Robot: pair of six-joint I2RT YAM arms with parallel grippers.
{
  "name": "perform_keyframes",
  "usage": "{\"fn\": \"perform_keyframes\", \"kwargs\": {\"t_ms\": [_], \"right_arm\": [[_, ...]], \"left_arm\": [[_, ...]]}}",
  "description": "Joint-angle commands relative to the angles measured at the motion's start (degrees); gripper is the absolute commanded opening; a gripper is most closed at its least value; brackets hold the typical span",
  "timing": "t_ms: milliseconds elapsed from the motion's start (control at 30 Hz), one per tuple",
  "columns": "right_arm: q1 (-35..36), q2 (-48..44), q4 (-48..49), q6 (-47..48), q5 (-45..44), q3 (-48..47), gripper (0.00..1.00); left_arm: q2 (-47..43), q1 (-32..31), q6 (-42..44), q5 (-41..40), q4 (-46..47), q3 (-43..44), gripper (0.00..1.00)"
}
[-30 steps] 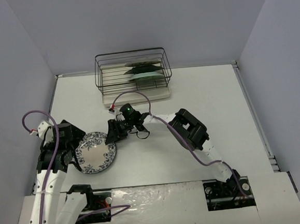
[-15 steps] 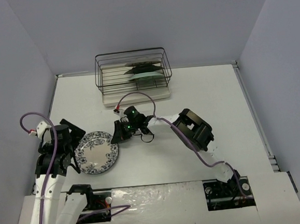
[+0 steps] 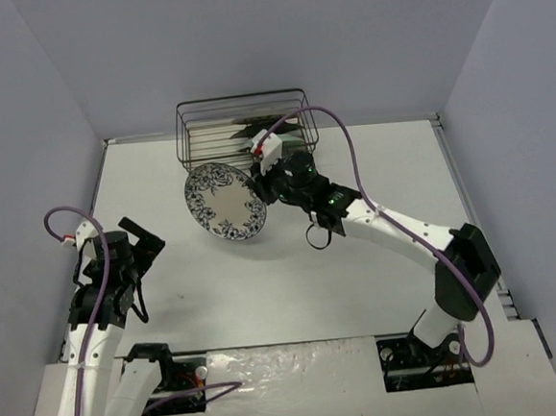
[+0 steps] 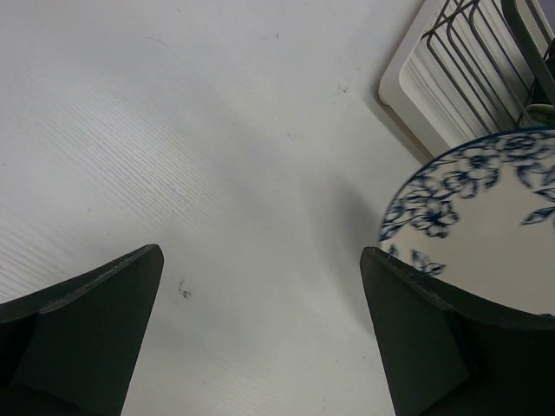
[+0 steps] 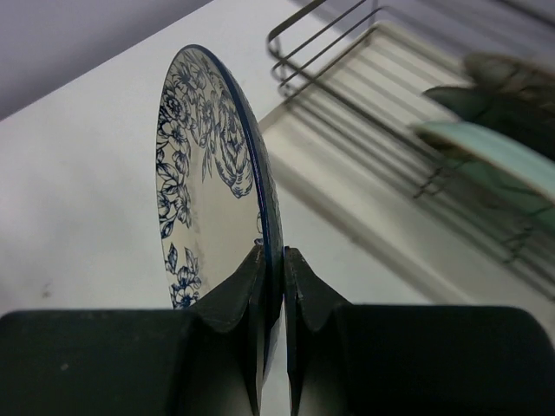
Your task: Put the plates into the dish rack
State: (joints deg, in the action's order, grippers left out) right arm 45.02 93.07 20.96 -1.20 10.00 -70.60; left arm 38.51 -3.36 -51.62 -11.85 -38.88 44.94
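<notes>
The white plate with the blue floral rim hangs tilted on edge in the air, just in front of the dish rack. My right gripper is shut on the plate's right rim. In the right wrist view the fingers pinch the rim of the plate. The rack holds a mint-green plate, a dark teal plate and a grey plate, all upright. My left gripper is open and empty over the table at the left; its view shows the plate ahead.
The black wire rack stands at the back middle of the table against the wall, and also shows in the left wrist view and the right wrist view. Purple cables loop off both arms. Grey walls enclose three sides.
My right gripper has lifted the floral plate off the table at the front left and carried it up and back to the rack's front. My left arm has stayed at the left.
</notes>
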Motion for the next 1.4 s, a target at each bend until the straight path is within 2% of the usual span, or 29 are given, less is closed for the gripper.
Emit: {"fn": "perform_keyframes", "kwargs": {"t_ms": [0, 167, 267, 667, 1100, 1367], "right_arm": [[1.8, -9.8, 3.6, 16.9, -9.3, -6.1, 0.0], [6.3, -11.8, 2.8, 38.5, -19.3, -7.7, 0.0], [6.8, -11.1, 3.1, 47.9, -23.1, -8.8, 0.0], [9.2, -6.9, 15.3, 85.1, -27.6, -6.7, 0.0], [8.4, -3.6, 21.7, 102.4, -23.6, -1.2, 0.0], [7.8, -0.4, 24.8, 107.3, -23.3, -1.0, 0.0]], "left_arm": [[1.8, 0.1, 1.6, 0.9, 5.1, 1.2, 0.97], [3.2, 0.2, 1.7, 0.6, 6.3, 1.2, 0.97], [4.2, 0.1, 1.7, 0.4, 6.7, 1.3, 0.97], [7.6, 0.1, 0.3, 1.4, 9.2, 1.4, 0.97], [8.4, 0.2, -0.6, 1.6, 10.5, 1.2, 0.97], [8.3, 0.2, -0.2, 1.1, 10.0, 1.6, 0.97]]}}
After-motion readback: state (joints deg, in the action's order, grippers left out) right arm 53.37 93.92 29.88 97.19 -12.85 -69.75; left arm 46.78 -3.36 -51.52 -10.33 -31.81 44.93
